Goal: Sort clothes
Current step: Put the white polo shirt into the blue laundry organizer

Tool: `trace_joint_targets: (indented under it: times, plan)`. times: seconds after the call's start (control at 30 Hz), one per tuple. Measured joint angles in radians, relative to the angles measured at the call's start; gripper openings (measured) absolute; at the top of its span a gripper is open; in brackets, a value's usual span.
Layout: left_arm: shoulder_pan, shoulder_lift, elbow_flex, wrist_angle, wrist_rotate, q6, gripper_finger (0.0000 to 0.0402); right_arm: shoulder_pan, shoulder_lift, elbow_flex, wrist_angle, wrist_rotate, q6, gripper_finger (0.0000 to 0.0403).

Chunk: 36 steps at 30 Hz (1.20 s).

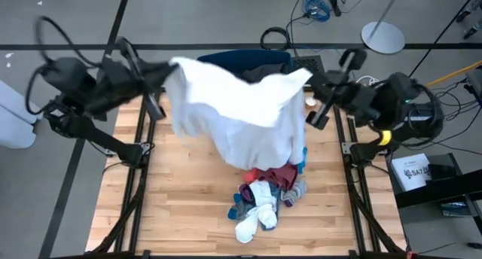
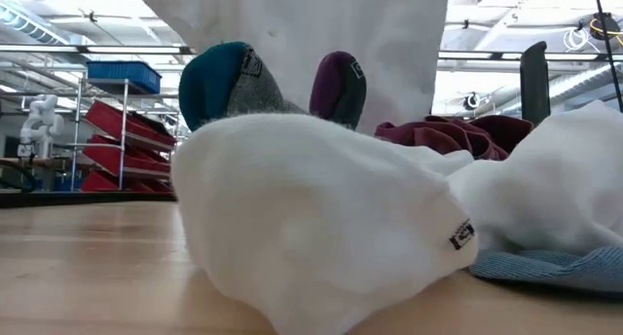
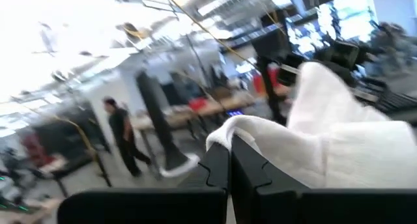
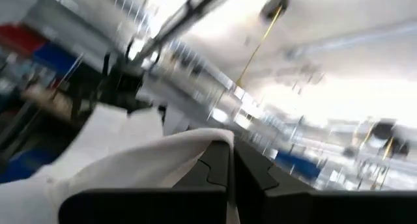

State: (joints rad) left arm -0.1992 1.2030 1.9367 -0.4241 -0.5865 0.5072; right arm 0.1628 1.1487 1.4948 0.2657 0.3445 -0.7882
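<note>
White cloth fills the middle of the scene: a large white garment point(image 1: 241, 112) hangs stretched in the air between two dark robot arms, above a pale wooden table point(image 1: 173, 214). Seen from above, the left gripper point(image 1: 172, 69) pinches one upper corner of the garment a little left of the table's middle, and the right gripper point(image 1: 309, 84) pinches the opposite corner a little right of it. Both sets of jaws are closed tight on the fabric; each wrist camera shows the two dark fingers pressed together with a fold of white cloth point(image 3: 306, 146) caught between them. The garment sags between the arms, and its lower part drapes down over the middle of the table.

Below its hanging edge, toward the near side of the table, lies a small heap of other clothes point(image 1: 263, 195): a maroon piece point(image 2: 448, 135), a bit of bright blue point(image 1: 301, 159), and white and grey socks point(image 1: 256, 214). From table height, a white sock point(image 2: 321, 218) lies closest to the camera, with teal-tipped point(image 2: 214, 82) and purple-tipped point(image 2: 338, 87) socks standing up behind it.

Behind the held garment, at the far edge of the table, sits a navy bin point(image 1: 245, 62). In the left wrist view, a person point(image 3: 124, 136) stands in the blurred room beyond.
</note>
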Motion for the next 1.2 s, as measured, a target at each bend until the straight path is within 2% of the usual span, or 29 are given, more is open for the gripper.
trace_joint_targets:
  times: [0.2, 0.43, 0.57, 0.73, 0.87, 1.0, 1.1, 1.2]
  plan:
    - [0.025, 0.0, 0.027, 0.103, -0.001, 0.148, 0.0, -0.057, 0.03, 0.0, 0.205, -0.139, 0.058, 0.0]
    - [0.024, 0.001, 0.031, 0.343, 0.0, 0.447, 0.0, -0.179, 0.127, 0.0, 0.486, -0.23, 0.303, 0.0]
    - [0.024, 0.0, 0.031, 0.413, 0.0, 0.561, 0.0, -0.252, 0.185, 0.015, 0.557, -0.305, 0.484, 0.0]
    - [0.024, -0.008, 0.031, 0.418, 0.0, 0.66, 0.0, -0.312, 0.277, 0.135, 0.536, -0.403, 0.635, 0.0]
    - [0.02, -0.017, 0.031, 0.418, -0.024, 0.708, 0.0, -0.328, 0.356, 0.276, 0.371, -0.468, 0.702, 0.0]
    - [-0.011, -0.045, 0.031, 0.346, -0.118, 0.703, 0.0, -0.328, 0.408, 0.434, 0.013, -0.482, 0.686, 0.0]
    - [-0.041, -0.076, 0.03, 0.217, -0.162, 0.605, 0.0, -0.319, 0.425, 0.542, -0.235, -0.508, 0.638, 0.0]
    - [-0.07, -0.1, 0.03, 0.078, -0.163, 0.482, 0.0, -0.302, 0.423, 0.601, -0.378, -0.528, 0.603, 0.0]
